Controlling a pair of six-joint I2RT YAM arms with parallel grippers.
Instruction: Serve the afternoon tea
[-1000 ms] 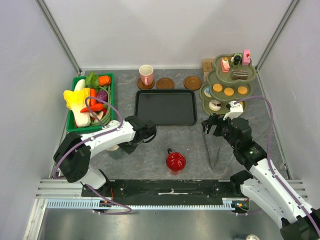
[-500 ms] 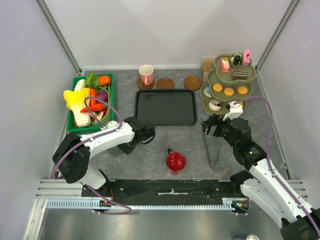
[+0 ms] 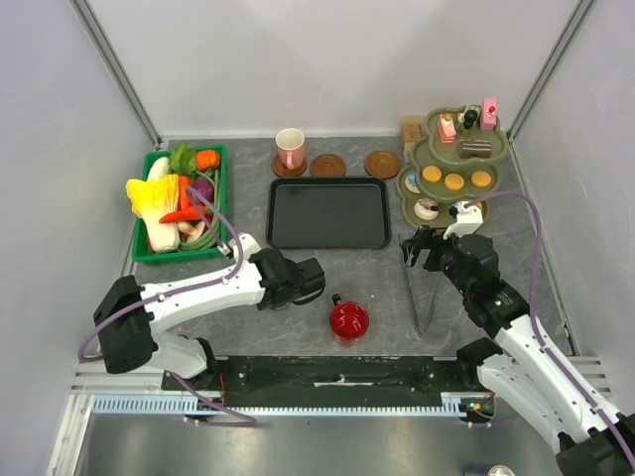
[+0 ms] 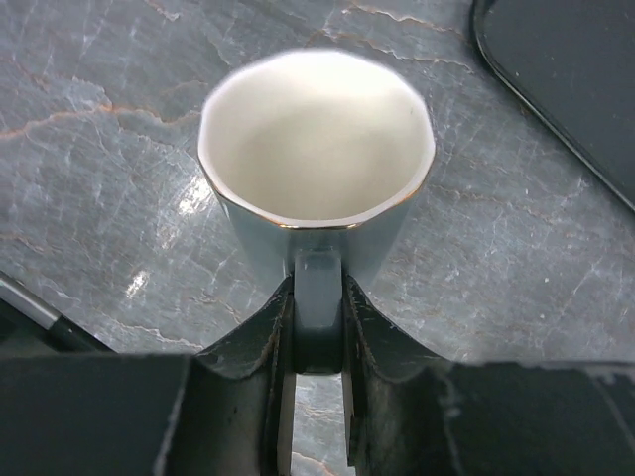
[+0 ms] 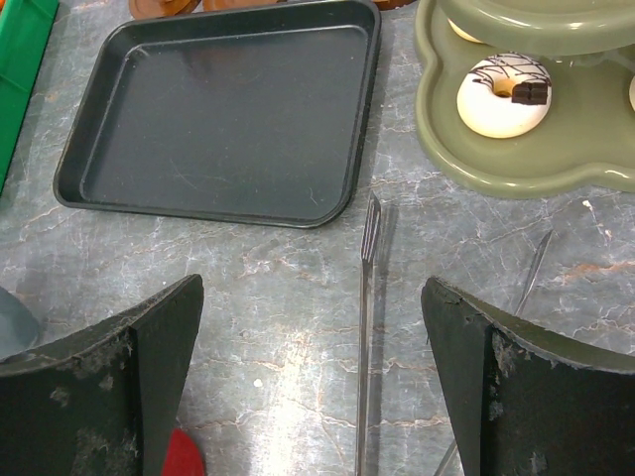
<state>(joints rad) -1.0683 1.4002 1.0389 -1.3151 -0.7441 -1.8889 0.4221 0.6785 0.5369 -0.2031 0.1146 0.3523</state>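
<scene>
**Operator:** What could go wrong on my left?

**Spotter:** Your left gripper (image 4: 317, 302) is clenched on the handle (image 4: 317, 283) of the whitish mug (image 4: 316, 169), and on nothing else. That is a narrow tab to carry a whole cup by. If you swing fast, I'd expect the mug to pivot or slip out. The tray (image 4: 566, 89) has a corner close beside the cup, so a low carry could catch its rim. I can't tell whether the mug is off the table (image 4: 99, 79) yet.

**Operator:** And further right?

**Spotter:** The red mug (image 3: 348, 320) stands near that wrist, and a wide turn could knock it. Your right gripper (image 5: 317, 327) is spread wide and holds nothing. It hangs over the metal tongs (image 5: 365, 297), so a straight drop would hit them.

**Operator:** Where does the cup sit against the fingers (image 4: 260, 342)?

**Spotter:** The handle is pinched between the two pads. The cup body is just beyond the tips, upright, mouth up.
</scene>
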